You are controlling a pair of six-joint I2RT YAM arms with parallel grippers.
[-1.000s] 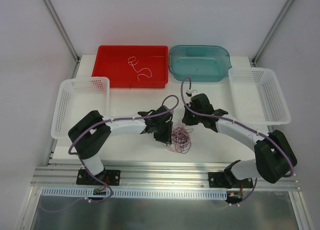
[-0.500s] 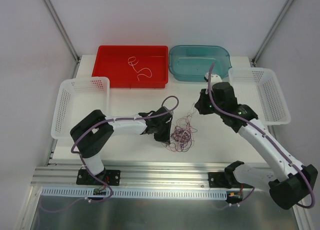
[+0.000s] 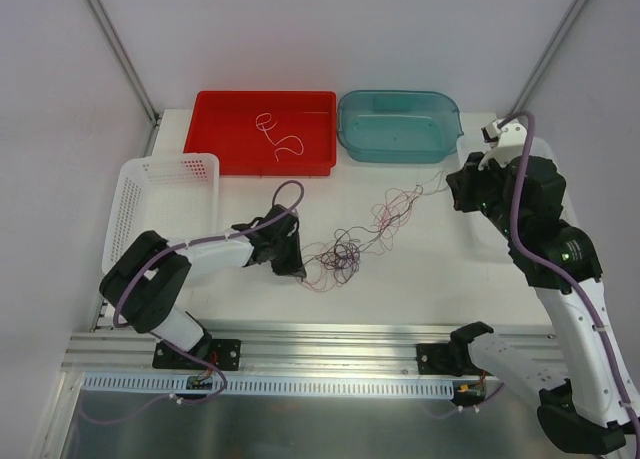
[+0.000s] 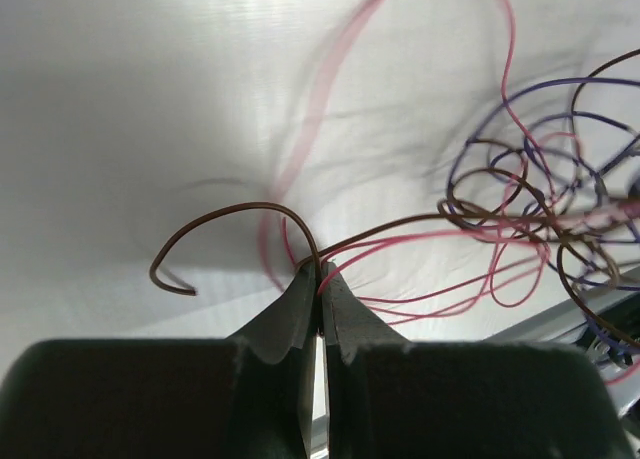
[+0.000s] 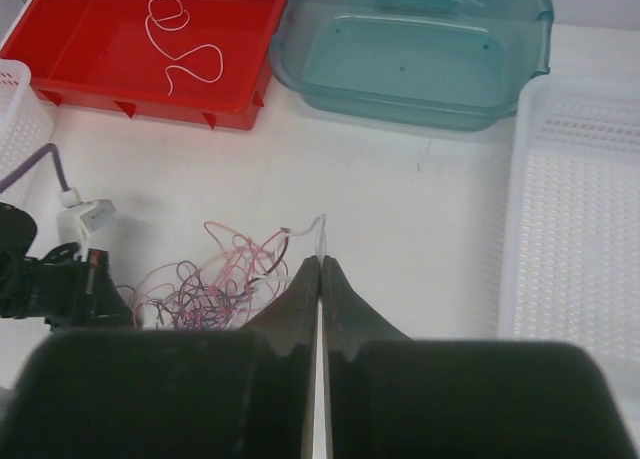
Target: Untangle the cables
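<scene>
The cables (image 3: 350,247) lie stretched in a loose tangle of pink, purple and dark wires across the middle of the table. My left gripper (image 3: 297,269) is at the tangle's left end, low over the table. In the left wrist view it (image 4: 320,271) is shut on a dark brown cable (image 4: 230,215) and a pink cable (image 4: 420,241). My right gripper (image 3: 455,191) is raised at the tangle's right end. In the right wrist view it (image 5: 320,261) is shut on a white cable (image 5: 318,229) that leads down to the tangle (image 5: 205,284). Another white cable (image 3: 278,139) lies in the red tray.
A red tray (image 3: 205,129) and a teal tub (image 3: 400,139) stand at the back. One white basket (image 3: 150,204) stands at the left, and another (image 5: 580,229) at the right lies partly under the right arm. The metal rail (image 3: 330,354) runs along the near edge.
The left gripper has closed on cables and drawn back to the left. The right gripper has lifted up and to the right, pulling the compact tangle out into a long strand.
</scene>
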